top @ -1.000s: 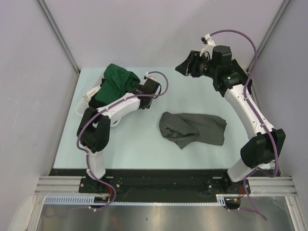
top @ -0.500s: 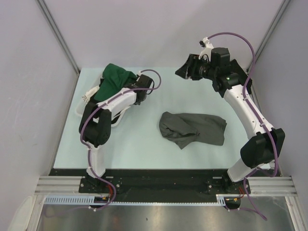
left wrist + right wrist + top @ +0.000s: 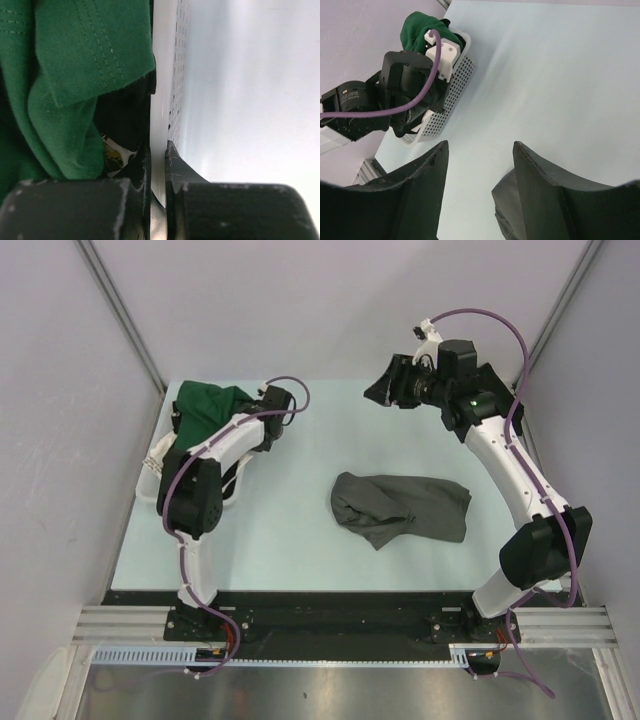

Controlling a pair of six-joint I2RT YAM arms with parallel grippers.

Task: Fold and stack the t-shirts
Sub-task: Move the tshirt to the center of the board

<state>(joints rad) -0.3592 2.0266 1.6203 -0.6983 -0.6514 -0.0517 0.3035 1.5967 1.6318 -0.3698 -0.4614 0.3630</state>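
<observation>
Seemingly, left gripper (image 3: 157,150) tight on the basket (image 3: 163,60) wall; right gripper (image 3: 480,147), jaws apart.

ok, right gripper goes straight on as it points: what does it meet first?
Probably the bare pale-green table top, between the white perforated plastic basket and the dark grey t-shirt; depth is unclear.

left gripper (image 3: 158,156) pinched the white basket (image 3: 161,75) wall, thin edge between jaws | green shirt (image 3: 75,65) bunched inside, against wall | black cloth (image 3: 122,117) beneath it | pale table (image 3: 250,100) lay right
</observation>
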